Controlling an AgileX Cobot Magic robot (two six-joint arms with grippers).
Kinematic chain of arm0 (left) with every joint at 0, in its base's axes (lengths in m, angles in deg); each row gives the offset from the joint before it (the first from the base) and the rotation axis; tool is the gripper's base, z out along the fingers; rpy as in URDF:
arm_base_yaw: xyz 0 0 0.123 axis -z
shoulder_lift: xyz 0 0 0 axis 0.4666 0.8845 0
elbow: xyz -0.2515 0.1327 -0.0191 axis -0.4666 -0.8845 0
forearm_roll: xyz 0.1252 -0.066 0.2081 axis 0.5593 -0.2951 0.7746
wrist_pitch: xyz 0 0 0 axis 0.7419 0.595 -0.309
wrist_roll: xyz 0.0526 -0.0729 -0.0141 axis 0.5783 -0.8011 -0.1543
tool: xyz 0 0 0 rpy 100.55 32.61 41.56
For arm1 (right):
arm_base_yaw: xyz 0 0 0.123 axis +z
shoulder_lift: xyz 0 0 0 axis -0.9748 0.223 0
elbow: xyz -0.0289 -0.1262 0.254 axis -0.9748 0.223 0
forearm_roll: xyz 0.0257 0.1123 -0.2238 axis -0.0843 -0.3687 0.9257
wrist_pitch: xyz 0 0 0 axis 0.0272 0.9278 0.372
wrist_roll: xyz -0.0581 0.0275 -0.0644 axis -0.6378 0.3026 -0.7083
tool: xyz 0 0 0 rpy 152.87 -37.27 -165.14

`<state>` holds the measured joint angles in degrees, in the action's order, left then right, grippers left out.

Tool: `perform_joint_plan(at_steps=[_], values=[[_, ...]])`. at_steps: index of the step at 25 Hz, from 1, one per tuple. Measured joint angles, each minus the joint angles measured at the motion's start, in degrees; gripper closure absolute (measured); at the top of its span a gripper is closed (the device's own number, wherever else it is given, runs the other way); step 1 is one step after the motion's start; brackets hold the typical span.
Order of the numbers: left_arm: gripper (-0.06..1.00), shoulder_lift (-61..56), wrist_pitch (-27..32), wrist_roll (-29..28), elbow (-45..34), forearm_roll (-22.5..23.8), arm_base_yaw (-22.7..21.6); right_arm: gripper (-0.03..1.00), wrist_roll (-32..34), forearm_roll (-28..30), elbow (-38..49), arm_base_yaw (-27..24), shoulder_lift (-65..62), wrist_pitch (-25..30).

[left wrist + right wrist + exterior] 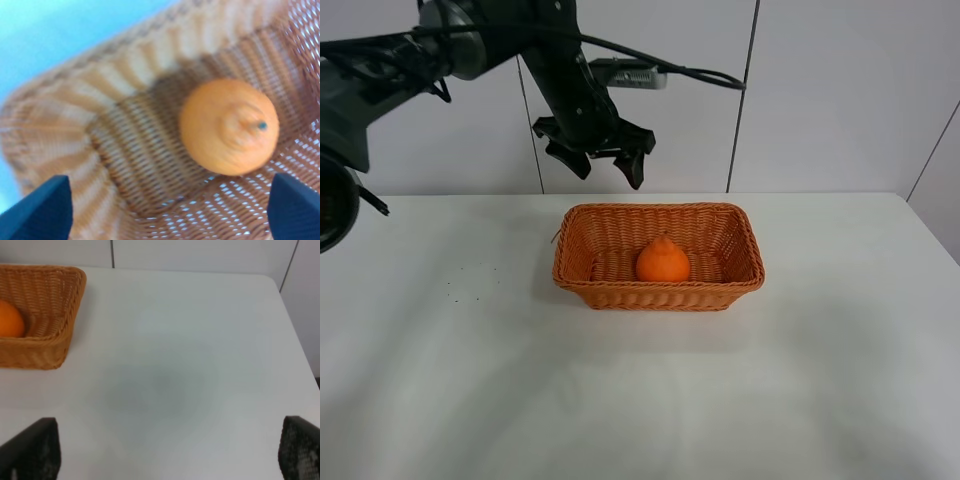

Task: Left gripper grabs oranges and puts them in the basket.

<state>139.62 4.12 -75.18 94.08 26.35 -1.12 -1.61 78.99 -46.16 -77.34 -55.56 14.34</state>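
Basket (660, 296) holds bumpy-necked orange (663, 261) (dark stem).

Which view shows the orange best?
Left wrist: the orange is large in frame, seen from above, neck and stem visible, resting on the basket floor, though blurred. Exterior high shows it whole but small inside the basket. Right wrist catches only part of it at the frame edge, behind the basket wall.
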Motion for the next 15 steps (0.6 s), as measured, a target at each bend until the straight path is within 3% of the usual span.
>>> perform_joint_plan(at_steps=[7,15], values=[[0.05,-0.61,0.0,1.64,-0.97,1.87,-5.45,0.27,0.0,0.0,0.0,0.0,0.0,0.0],[0.05,-0.5,0.0,1.75,-1.61,4.19,-19.74,0.27,0.0,0.0,0.0,0.0,0.0,0.0]])
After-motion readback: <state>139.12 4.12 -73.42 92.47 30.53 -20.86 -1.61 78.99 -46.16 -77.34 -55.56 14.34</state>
